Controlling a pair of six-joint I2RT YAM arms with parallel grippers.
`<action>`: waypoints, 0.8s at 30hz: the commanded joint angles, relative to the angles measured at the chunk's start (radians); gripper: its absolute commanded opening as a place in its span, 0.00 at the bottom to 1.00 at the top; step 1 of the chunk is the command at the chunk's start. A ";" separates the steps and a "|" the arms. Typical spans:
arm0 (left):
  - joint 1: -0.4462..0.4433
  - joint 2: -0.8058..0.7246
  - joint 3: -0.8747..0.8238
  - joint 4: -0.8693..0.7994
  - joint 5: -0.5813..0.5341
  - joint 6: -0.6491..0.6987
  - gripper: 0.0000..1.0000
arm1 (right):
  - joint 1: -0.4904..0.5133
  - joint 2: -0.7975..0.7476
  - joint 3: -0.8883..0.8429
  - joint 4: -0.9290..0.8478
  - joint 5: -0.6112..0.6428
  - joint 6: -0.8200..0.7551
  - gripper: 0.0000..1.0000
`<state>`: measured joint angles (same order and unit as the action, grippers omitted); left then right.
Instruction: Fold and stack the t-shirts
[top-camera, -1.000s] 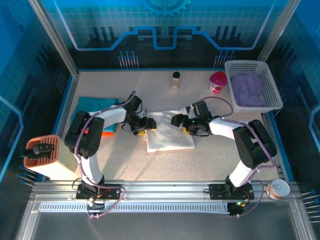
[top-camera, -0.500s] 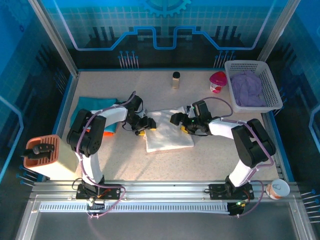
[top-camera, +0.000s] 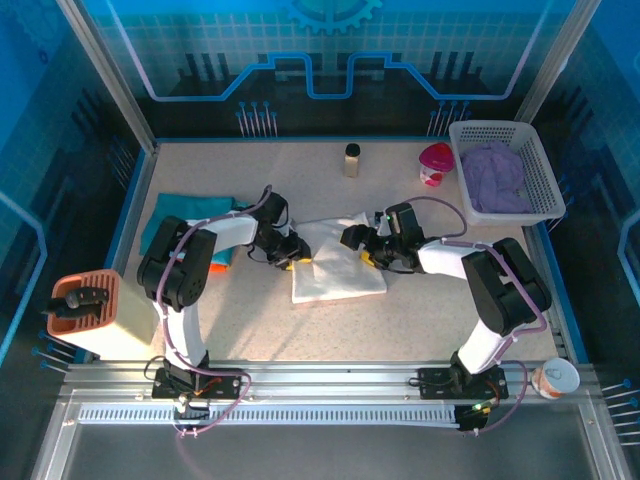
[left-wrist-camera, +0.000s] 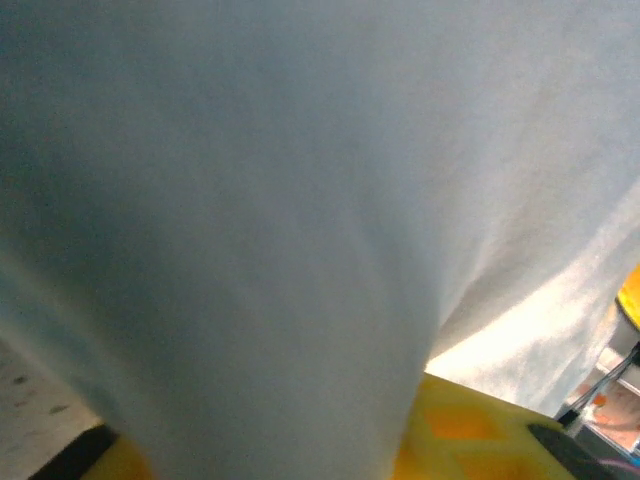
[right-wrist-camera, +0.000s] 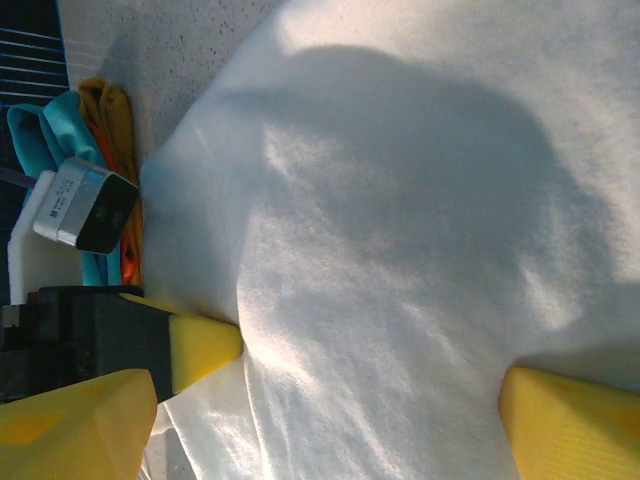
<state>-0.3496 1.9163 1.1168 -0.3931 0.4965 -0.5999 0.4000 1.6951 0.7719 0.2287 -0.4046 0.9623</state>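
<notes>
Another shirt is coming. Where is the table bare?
Bare: near strip of the speckled table, between folded white t-shirt and arm bases; also far-left, beyond the teal t-shirt. Crowded: far right, by the white mesh basket.

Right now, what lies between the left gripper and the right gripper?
The white t-shirt. In the top external view its upper part spans the gap between the left gripper at its left edge and the right gripper.

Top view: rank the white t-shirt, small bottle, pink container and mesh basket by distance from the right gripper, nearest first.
From the right gripper:
1. white t-shirt: right under it, mid-table.
2. small bottle: straight behind it, toward the far edge.
3. pink container: far side, right of the bottle.
4. mesh basket: far right corner.
</notes>
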 joint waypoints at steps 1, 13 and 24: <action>-0.044 0.044 0.012 0.031 0.050 0.014 0.23 | 0.010 0.016 -0.025 -0.030 -0.026 0.021 0.89; -0.044 -0.062 0.161 -0.295 -0.201 0.218 0.00 | -0.020 -0.190 0.027 -0.232 -0.024 -0.021 0.90; 0.012 -0.170 0.394 -0.663 -0.422 0.396 0.00 | -0.034 -0.394 -0.007 -0.390 0.017 -0.050 0.90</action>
<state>-0.3744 1.7924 1.4391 -0.8841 0.1619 -0.2867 0.3782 1.3365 0.7879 -0.0929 -0.3988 0.9306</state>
